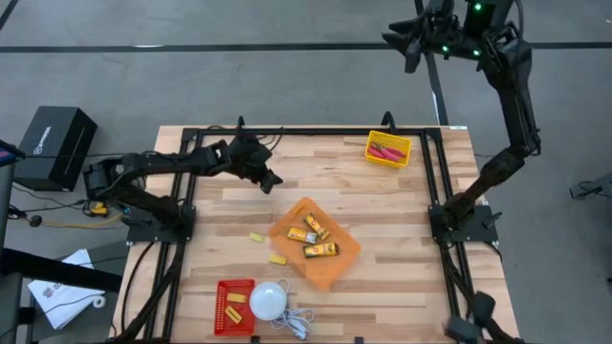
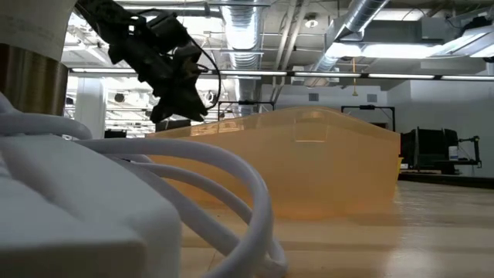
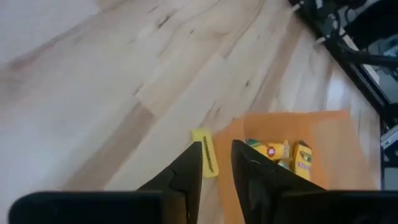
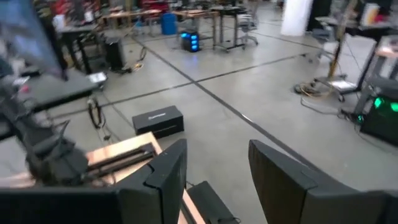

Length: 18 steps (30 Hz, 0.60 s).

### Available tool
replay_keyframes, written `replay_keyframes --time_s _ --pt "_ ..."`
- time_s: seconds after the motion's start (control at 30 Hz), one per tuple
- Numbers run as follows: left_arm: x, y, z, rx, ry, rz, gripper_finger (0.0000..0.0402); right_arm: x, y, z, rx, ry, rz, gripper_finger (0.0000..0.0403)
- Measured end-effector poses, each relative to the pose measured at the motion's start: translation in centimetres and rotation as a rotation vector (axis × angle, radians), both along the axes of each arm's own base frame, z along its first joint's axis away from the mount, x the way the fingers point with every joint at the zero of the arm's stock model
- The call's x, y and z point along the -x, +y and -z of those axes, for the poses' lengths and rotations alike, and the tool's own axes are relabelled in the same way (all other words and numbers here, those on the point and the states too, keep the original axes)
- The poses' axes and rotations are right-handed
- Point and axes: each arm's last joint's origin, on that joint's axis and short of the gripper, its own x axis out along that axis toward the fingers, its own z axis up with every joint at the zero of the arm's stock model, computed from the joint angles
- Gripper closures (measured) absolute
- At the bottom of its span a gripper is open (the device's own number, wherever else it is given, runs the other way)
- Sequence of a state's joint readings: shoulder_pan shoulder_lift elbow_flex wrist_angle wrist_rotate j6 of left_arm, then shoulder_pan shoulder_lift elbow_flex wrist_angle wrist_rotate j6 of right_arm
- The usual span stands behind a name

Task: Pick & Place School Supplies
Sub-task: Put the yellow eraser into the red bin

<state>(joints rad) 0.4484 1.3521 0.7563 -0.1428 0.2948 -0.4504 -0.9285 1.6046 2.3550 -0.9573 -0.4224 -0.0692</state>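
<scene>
The left gripper (image 1: 272, 181) is held open narrowly above bare table (image 1: 402, 220). Three packets (image 1: 316, 236) are seen in the orange tray (image 1: 339, 263) mid-table; the right gripper (image 4: 214, 168) is raised, parted, beyond the far edge.

three packets (image 1: 316, 236) lie on a tray (image 1: 341, 260) at the table's (image 1: 402, 201) middle. two small blocks (image 1: 256, 238) sit just left of the tray. a bin (image 1: 219, 311) holding blocks stands at the near edge, a dome (image 1: 269, 300) just right of it. another bin (image 1: 375, 158) with scissors (image 1: 387, 151) sits at the far right.
</scene>
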Motion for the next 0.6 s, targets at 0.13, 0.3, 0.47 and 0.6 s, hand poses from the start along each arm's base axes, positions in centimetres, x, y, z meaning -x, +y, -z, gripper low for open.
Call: replay_keyframes --time_s 0.13,0.3,0.47,0.6 --pt "-0.1 0.6 1.0 0.006 0.029 0.041 0.0326 -0.9 -1.8 0.4 -0.060 -0.061 0.058 0.0239" --pt "-0.9 0.6 2.9 0.041 0.067 0.114 0.0374 -2.2 -3.8 1.1 -0.108 -0.106 0.104 0.0243" --pt "-1.4 0.6 3.7 -0.032 0.064 0.212 0.0395 -4.0 -5.1 1.8 -0.103 -0.128 0.088 0.0265" --pt "-1.6 0.8 3.4 -0.070 0.022 0.242 0.0399 -5.3 -6.6 2.5 -0.077 -0.152 0.075 0.0284"
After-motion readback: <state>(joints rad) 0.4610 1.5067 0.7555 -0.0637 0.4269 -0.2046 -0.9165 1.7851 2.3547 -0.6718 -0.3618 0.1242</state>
